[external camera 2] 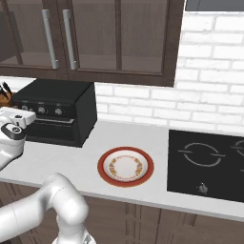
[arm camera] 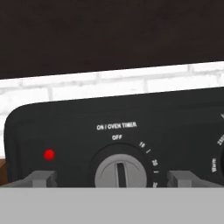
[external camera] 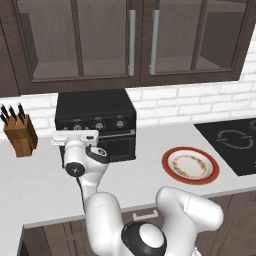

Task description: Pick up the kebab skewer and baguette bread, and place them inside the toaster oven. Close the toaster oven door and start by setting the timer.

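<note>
The black toaster oven (external camera: 95, 107) (external camera 2: 57, 93) stands at the back of the counter, and the toaster oven door (external camera: 119, 146) (external camera 2: 52, 129) is up against its front. My gripper (external camera: 75, 132) (external camera 2: 26, 116) is level with the knob row at the oven's left end. In the hand view the gripper (arm camera: 111, 178) is open. Its fingertips (arm camera: 41, 178) flank the ON / OVEN TIMER knob (arm camera: 120, 171) without touching it. The knob's pointer stands at OFF, and a red lamp (arm camera: 49, 154) glows to its left. The kebab skewer and baguette bread are out of view.
A red-rimmed plate (external camera: 190, 166) (external camera 2: 125, 167) lies on the counter right of the oven. Beyond it is a black cooktop (external camera: 235, 142) (external camera 2: 209, 162). A knife block (external camera: 20, 134) (external camera 2: 5, 95) stands left of the oven. Glass-front cabinets (external camera: 140, 40) hang overhead.
</note>
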Robot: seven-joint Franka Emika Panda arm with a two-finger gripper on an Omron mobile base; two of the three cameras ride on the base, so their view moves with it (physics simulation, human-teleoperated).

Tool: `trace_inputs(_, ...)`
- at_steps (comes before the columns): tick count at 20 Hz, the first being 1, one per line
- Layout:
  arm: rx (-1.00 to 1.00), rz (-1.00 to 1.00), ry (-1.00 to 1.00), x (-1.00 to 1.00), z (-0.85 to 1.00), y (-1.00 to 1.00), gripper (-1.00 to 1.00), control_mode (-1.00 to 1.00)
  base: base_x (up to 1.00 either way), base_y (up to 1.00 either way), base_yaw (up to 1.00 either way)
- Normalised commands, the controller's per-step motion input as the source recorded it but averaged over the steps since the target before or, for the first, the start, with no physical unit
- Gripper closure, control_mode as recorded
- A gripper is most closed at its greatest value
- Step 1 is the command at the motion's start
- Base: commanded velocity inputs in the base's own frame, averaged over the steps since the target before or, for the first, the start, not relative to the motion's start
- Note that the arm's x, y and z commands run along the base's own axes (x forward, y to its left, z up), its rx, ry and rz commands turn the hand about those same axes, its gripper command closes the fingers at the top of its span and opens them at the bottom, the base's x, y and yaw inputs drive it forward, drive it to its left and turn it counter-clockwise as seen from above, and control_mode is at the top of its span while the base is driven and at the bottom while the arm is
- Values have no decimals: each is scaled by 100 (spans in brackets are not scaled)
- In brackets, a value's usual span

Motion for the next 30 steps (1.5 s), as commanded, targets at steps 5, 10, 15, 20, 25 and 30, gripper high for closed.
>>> trace_inputs(5, 0, 0, 0, 0, 0, 0, -100, -100, 0, 0, 0)
trace_inputs(10, 0, 0, 0, 0, 0, 0, -100, -100, 0, 0, 0)
trace_inputs(15, 0, 0, 0, 0, 0, 0, 100, -100, 0, 0, 0)
trace_inputs(20, 0, 0, 0, 0, 0, 0, 100, -100, 0, 0, 0)
trace_inputs(25, 0, 0, 0, 0, 0, 0, 100, -100, 0, 0, 0)
trace_inputs(30, 0, -3, 0, 0, 0, 3, 100, -100, 0, 0, 0)
